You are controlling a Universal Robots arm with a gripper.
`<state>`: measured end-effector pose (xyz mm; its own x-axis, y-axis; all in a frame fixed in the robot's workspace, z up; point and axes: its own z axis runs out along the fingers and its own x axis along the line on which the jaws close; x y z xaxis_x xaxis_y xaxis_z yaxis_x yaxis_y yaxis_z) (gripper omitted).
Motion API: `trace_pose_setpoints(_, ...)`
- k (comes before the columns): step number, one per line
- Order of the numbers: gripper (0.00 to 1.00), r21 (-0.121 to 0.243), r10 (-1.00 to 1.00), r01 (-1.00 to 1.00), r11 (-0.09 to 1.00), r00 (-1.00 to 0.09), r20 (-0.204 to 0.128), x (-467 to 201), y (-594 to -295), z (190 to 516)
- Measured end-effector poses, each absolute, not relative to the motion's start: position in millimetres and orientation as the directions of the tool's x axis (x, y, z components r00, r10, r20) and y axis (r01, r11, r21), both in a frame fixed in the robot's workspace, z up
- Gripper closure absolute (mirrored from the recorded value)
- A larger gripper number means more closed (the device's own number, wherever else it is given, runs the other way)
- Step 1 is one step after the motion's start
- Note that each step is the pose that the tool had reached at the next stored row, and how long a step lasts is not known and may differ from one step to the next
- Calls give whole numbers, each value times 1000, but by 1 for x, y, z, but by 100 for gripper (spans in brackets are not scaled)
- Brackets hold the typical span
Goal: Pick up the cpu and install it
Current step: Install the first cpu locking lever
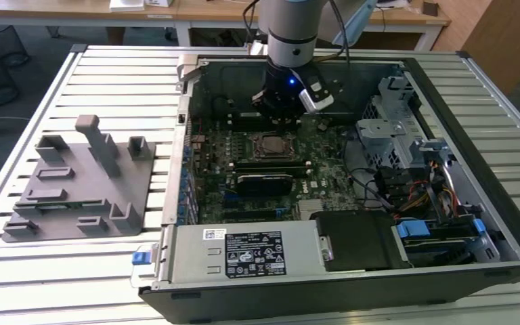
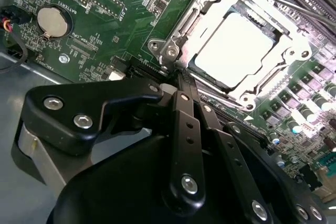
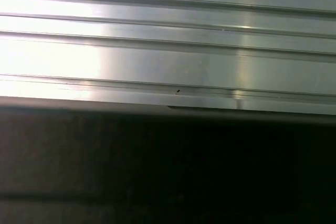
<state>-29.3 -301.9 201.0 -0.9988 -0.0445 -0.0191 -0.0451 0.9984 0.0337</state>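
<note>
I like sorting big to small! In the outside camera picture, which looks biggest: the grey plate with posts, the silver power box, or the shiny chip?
1. Grey fixture plate, close to the next
2. Power supply box
3. CPU, clearly the smallest

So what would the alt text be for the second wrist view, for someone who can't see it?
A shiny silver cpu sits inside the metal-framed socket on a green motherboard, with the robot's black gripper in the foreground beside the socket. A round coin battery sits nearby.

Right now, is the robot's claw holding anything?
Gripper: shut, holding nothing. The cpu already sits in the socket, just beyond the fingertips.
</note>
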Motion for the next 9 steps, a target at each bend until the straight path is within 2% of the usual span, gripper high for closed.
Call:
trace_pose_setpoints(3, 89, 33, -45, -45, 998, -999, -19, -29, -302, 201)
trace_pose_setpoints(9, 89, 8, -45, -45, 999, -999, -17, -29, -302, 198)
